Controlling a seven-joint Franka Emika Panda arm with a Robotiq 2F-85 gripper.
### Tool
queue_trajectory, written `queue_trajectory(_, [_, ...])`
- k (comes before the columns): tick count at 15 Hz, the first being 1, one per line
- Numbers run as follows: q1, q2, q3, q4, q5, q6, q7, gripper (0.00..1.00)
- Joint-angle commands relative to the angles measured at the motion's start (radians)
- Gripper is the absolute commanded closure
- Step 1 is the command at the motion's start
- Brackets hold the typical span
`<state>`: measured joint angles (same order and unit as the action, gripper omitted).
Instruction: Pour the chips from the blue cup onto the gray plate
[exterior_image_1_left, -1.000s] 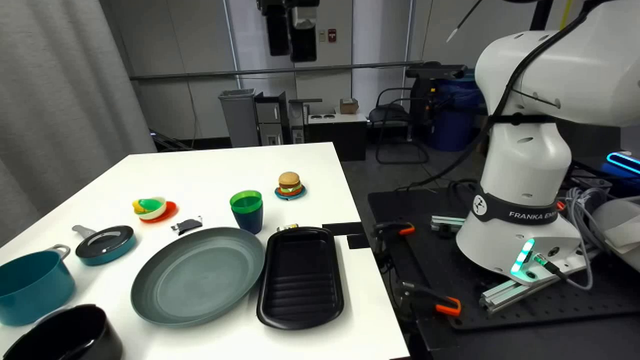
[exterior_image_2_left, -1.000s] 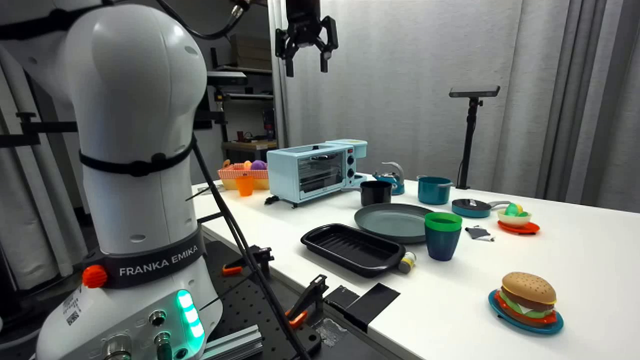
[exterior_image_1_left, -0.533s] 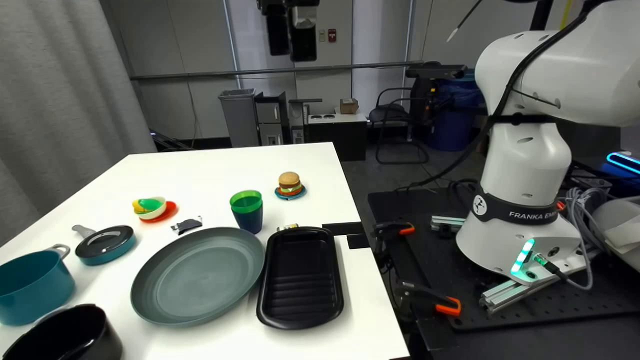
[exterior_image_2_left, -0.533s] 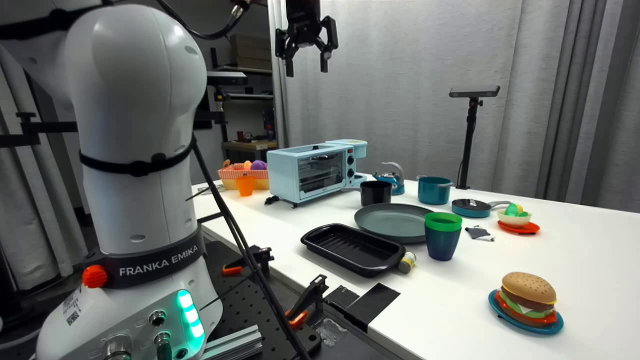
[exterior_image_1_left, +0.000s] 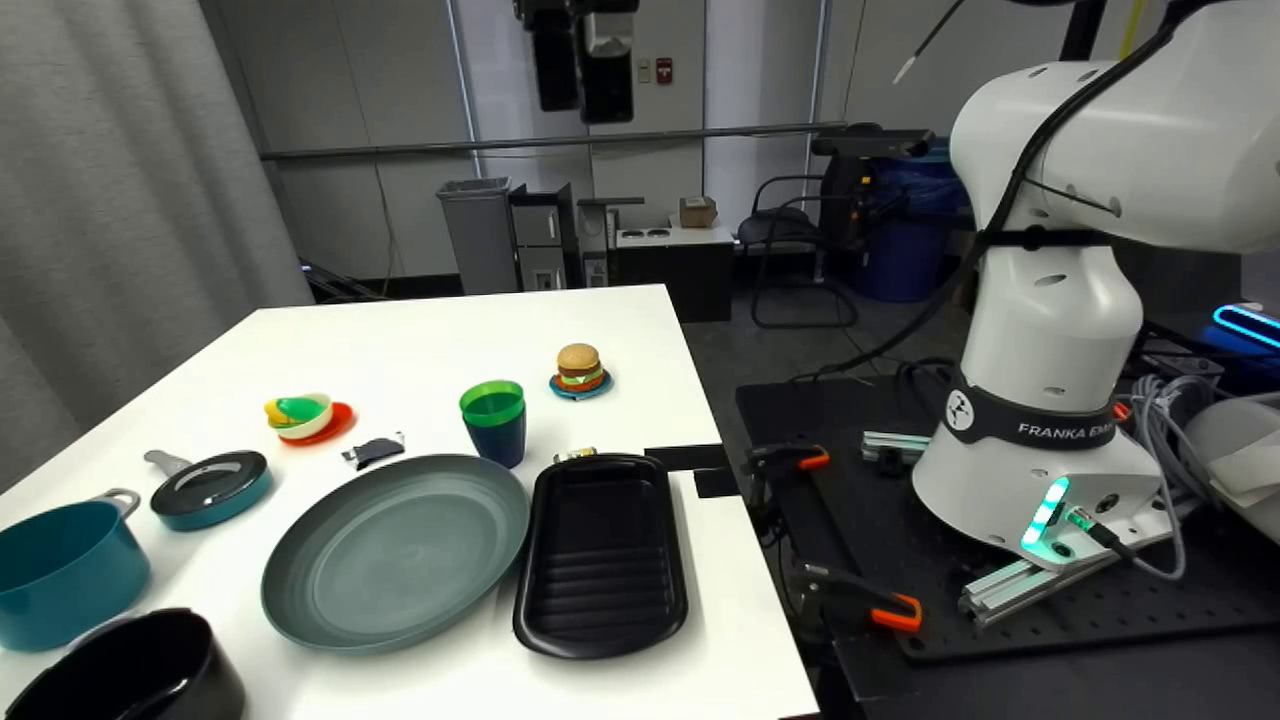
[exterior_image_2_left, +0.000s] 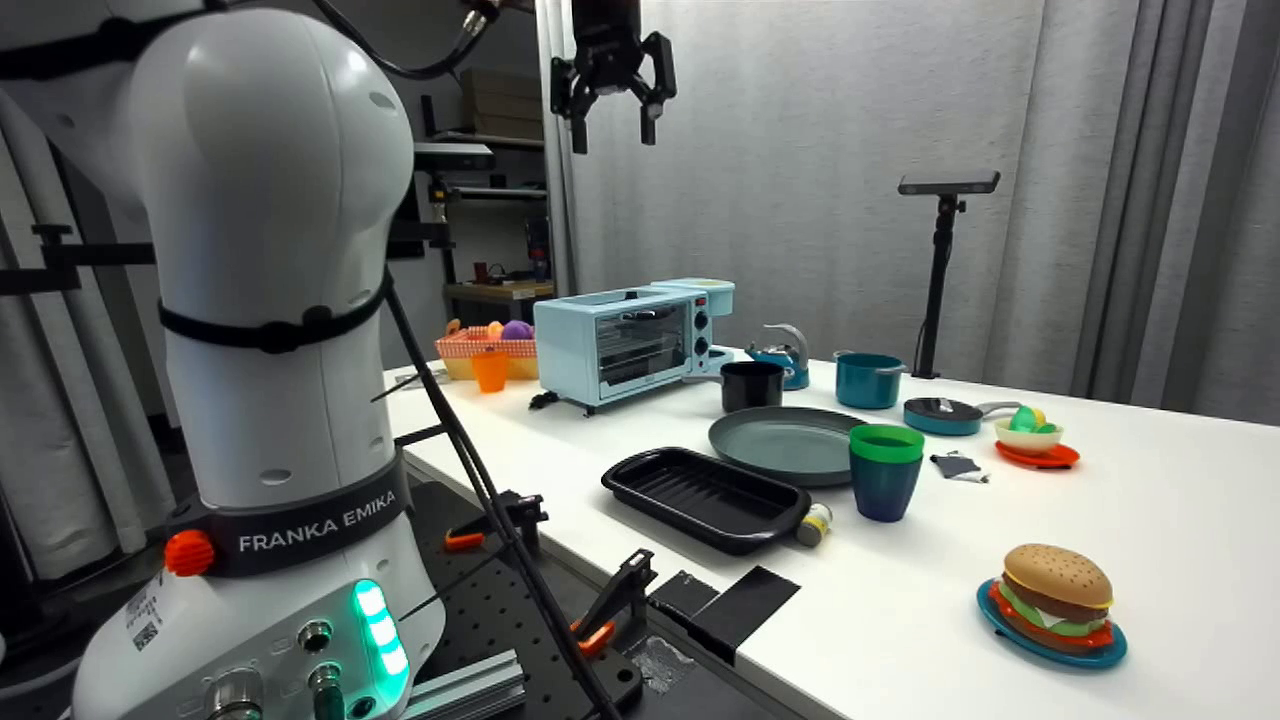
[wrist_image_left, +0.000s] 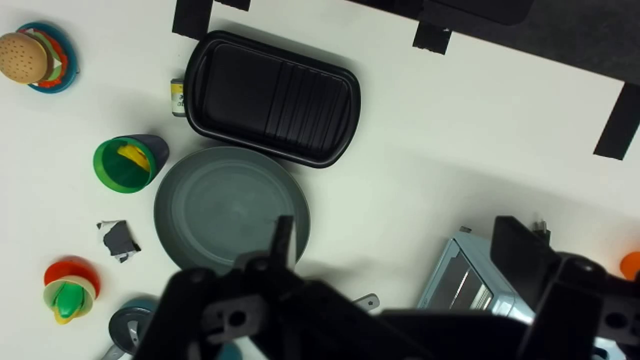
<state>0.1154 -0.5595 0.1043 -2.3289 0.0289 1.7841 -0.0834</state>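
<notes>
The blue cup (exterior_image_2_left: 886, 480), dark blue outside with a green rim and inside, stands upright on the white table right beside the gray plate (exterior_image_1_left: 395, 550). Looking down in the wrist view, I see yellow chips (wrist_image_left: 134, 156) lying inside the cup (wrist_image_left: 116, 172); the exterior views do not show them. The round gray plate (wrist_image_left: 235, 205) has a raised rim and nothing on it. High above the table hangs my gripper (exterior_image_2_left: 614, 142), well apart from both cup and plate. Its fingers are spread wide with nothing between them, as the wrist view of the gripper (wrist_image_left: 395, 220) also shows.
A black rectangular tray (exterior_image_1_left: 600, 555) lies against the plate's side, with a small can (exterior_image_2_left: 815, 524) at its end. The toy burger (exterior_image_2_left: 1055, 600), a black pot (exterior_image_2_left: 752, 386), teal pot (exterior_image_2_left: 868, 381), lidded pan (exterior_image_2_left: 942, 416), torn wrapper (wrist_image_left: 120, 240) and toaster oven (exterior_image_2_left: 630, 345) surround them.
</notes>
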Motion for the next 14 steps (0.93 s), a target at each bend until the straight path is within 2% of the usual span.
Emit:
queue_trajectory(1, [0.006,0.001,-0.005,0.003,-0.003,-0.003,0.003,0.0])
queue_trajectory(7, [-0.007,0.046,-0.032,0.026,-0.002,0.012,-0.013,0.0])
queue_trajectory(14, [-0.074,0.138,-0.122,0.064,0.001,0.062,-0.013,0.0])
